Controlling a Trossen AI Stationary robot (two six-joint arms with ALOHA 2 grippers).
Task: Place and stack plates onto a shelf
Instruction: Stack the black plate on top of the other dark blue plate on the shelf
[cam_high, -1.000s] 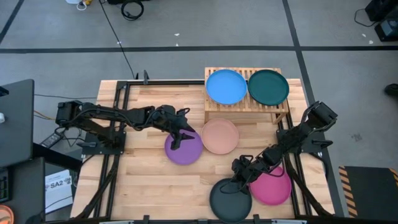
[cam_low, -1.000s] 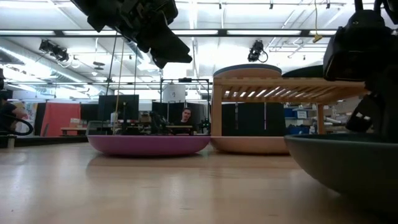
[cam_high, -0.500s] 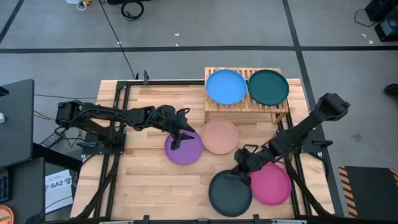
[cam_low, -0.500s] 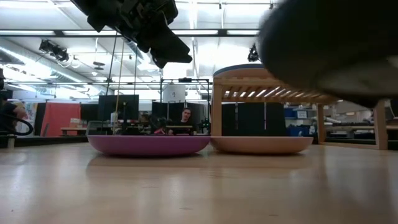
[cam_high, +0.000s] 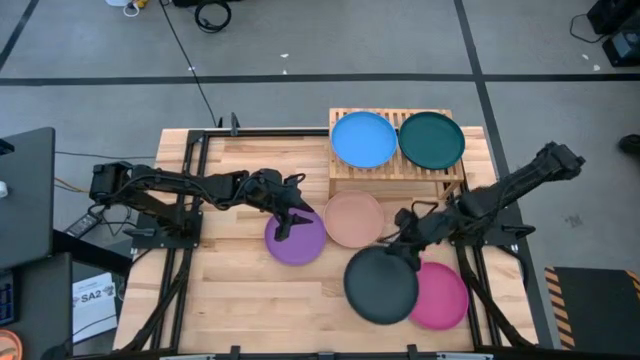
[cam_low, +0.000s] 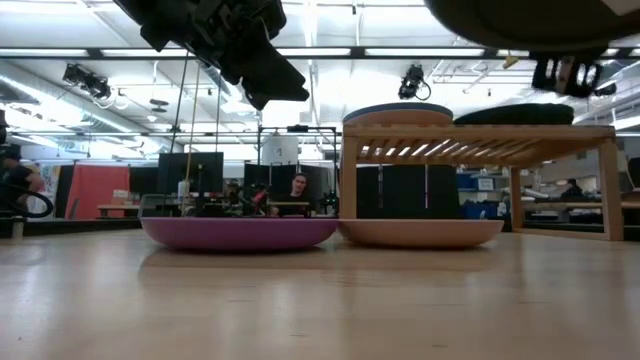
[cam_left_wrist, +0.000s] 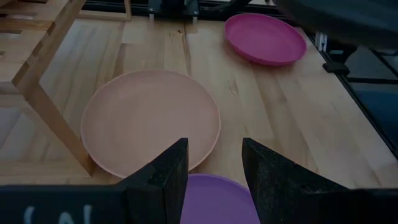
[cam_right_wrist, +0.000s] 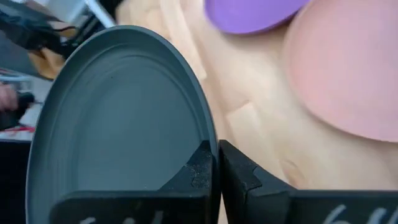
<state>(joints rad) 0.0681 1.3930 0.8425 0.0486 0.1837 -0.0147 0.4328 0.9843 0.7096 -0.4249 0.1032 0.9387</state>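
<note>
While lifted clear of tabletop (cam_high: 240, 290), black plate (cam_high: 381, 284) pinched by rim in right end effector (cam_high: 405, 245), fingers closed tight on edge; edge grip likely keeps plate level for sliding onto shelf (cam_high: 395, 178). Blue plate (cam_high: 363, 139) and teal plate (cam_high: 431, 139) already on shelf slats. Peach plate (cam_high: 354, 218), purple plate (cam_high: 296, 238), magenta plate (cam_high: 440, 296) lying on tabletop. Left end effector (cam_high: 285, 226) partly open, empty, poised above purple plate, probably lined up for next pick.
</note>
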